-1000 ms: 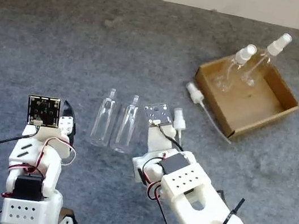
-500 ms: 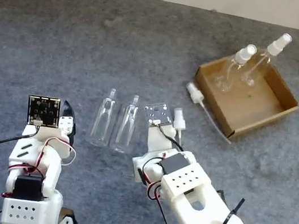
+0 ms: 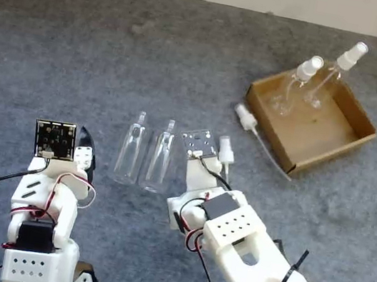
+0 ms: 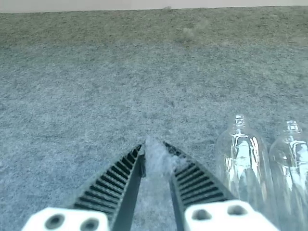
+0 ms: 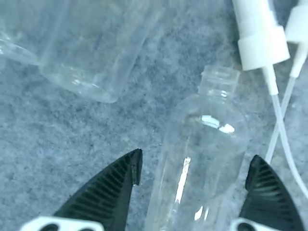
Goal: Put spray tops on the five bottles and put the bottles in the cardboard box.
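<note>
- High view: the cardboard box (image 3: 323, 135) is sitting at the far right of the bench (image 3: 67, 41). Two capped bottles (image 3: 296, 83) are leaning inside it against the far wall.
- A loose spray top (image 3: 246, 118) is lying just outside the box, its tube trailing along the near wall. A second spray top (image 3: 226, 149) is lying just beside the right arm's wrist.
- A pair of bare bottles (image 3: 128, 153) is lying side by side between the two arms, necks pointing away from them.
- Left wrist view: the left claw (image 4: 155, 144) is hanging over bare bench. Its fingers are all but together, with only a sliver of bench showing between the tips, and it is gripping nothing. The pair of bare bottles is lying near it.
- Right wrist view: the right claw (image 5: 195, 163) is standing wide apart, straddling a third bare bottle (image 5: 204, 139) that is lying on the bench. Neither finger appears to be touching it. Its open neck is pointing toward the second spray top, whose tube is running close past one fingertip.
- Step in hand, as judged: the right claw is lining up to grasp the third bare bottle.
- To do it well:
  - Centre on the bottle's body, well back from the neck, so the mouth is left free for a top.
  - Close gently and squarely, since a smooth round bottle is likely to roll or squirt out.
  - Keep the fingertip clear of the tube.
</note>
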`<act>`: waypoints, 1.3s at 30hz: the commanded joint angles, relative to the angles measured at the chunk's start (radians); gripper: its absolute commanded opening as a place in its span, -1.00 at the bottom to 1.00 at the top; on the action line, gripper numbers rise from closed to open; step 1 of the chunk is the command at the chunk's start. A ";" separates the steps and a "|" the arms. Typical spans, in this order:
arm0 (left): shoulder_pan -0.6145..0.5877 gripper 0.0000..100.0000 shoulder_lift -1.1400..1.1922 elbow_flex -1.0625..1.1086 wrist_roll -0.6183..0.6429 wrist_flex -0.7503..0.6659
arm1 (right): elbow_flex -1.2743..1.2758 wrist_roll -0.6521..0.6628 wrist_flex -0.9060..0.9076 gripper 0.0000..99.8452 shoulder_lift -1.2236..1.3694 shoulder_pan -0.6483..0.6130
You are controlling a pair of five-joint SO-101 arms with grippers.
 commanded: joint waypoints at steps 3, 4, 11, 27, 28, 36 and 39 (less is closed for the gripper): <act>0.015 -0.99 -0.007 0.021 0.003 -0.023 | -0.004 0.011 -0.021 -0.38 -0.033 -0.005; 0.015 -0.99 -0.007 0.021 0.003 -0.023 | -0.004 0.011 -0.021 -0.38 -0.033 -0.005; 0.010 -0.99 -0.007 0.021 0.003 -0.015 | -0.012 0.023 -0.019 -0.38 -0.035 -0.004; 0.016 -0.98 -0.007 0.021 0.003 -0.005 | -0.005 0.152 -0.018 -0.38 -0.024 -0.004; 0.016 -0.98 -0.007 0.021 0.003 -0.005 | -0.004 0.153 -0.015 -0.38 -0.024 -0.004; 0.016 -0.98 -0.007 0.021 0.003 -0.005 | -0.005 0.249 0.027 -0.42 -0.024 -0.004; 0.016 -0.98 -0.007 0.021 0.003 -0.005 | -0.005 0.250 0.025 -0.59 -0.024 -0.004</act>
